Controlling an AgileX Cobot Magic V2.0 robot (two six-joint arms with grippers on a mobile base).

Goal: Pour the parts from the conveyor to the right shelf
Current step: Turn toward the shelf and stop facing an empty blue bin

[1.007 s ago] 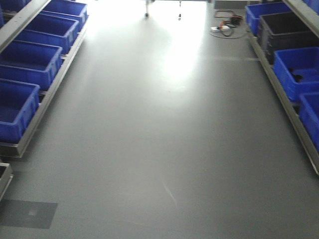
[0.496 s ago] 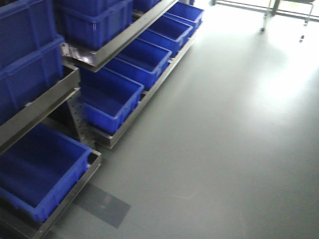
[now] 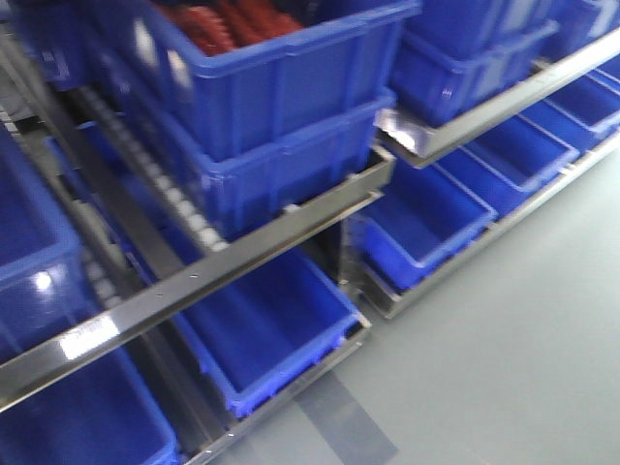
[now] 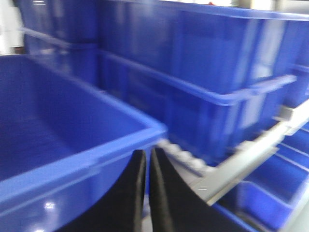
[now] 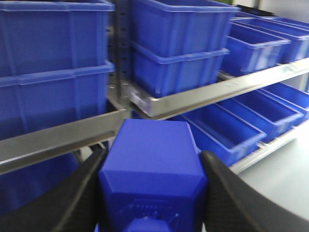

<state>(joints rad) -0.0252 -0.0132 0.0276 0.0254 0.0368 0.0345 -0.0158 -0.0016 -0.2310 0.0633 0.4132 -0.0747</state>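
My right gripper [image 5: 154,152] is shut on a bright-blue part [image 5: 152,166]; the block fills the gap between the two black fingers and has a round stud on its near end. The left shelf [image 3: 242,257], a steel rack with deep-blue bins and white rollers [image 3: 165,189], fills the front view and stands close behind both wrists. My left gripper [image 4: 147,151] is shut and holds nothing. It sits just in front of a blue bin's rim [image 4: 72,164] on the rack. The conveyor is out of view.
A stacked upper bin [image 3: 281,87] holds red items [image 3: 223,19]. Low bins [image 3: 262,329] sit near the floor. Glossy grey floor [image 3: 523,368] lies at the lower right, with a darker patch [image 3: 344,417]. Steel rails [image 5: 217,89] jut out at wrist height.
The front view has swung left, from an open aisle between two racks to one rack seen close up. Everything is motion-blurred.
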